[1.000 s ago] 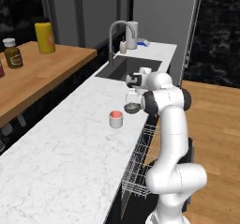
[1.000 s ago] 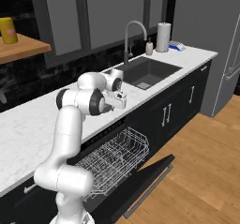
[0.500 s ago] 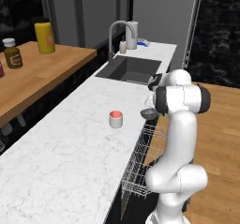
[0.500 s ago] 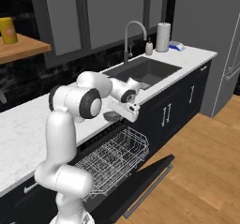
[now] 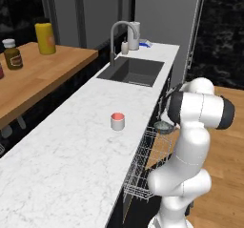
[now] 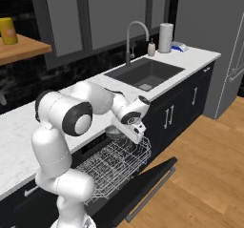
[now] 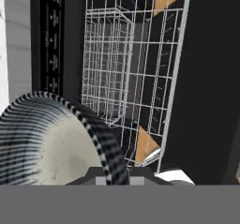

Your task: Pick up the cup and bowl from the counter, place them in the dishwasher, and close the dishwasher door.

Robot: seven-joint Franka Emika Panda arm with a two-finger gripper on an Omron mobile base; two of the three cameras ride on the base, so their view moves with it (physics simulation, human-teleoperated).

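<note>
left base view: you have the small round grey metallic-looking bowl [image 5: 163,126] hanging off the counter edge, above the pulled-out white wire rack [image 5: 143,167] of the dishwasher. the short white cup with the red-pink inside [image 5: 117,121] stands upright on the long white marble-look counter [image 5: 62,160], well apart from the arm.

right base view: the two-finger gripper [image 6: 127,132] sits just above the rack [image 6: 112,162], the bowl [image 6: 114,131] beside the hand. the flat black dishwasher door [image 6: 143,186] lies folded down, not yet closed.

hand view: the bowl's rim [image 7: 96,138] runs between the finger tips, so you are clamped shut on that rim; rack below.

handling, judged: the bowl looks stiff, light and smooth, so a rim pinch could let it swing or slip. lower it close to the wires before you let go. the cup has no handle; take it by the wall or rim.
</note>
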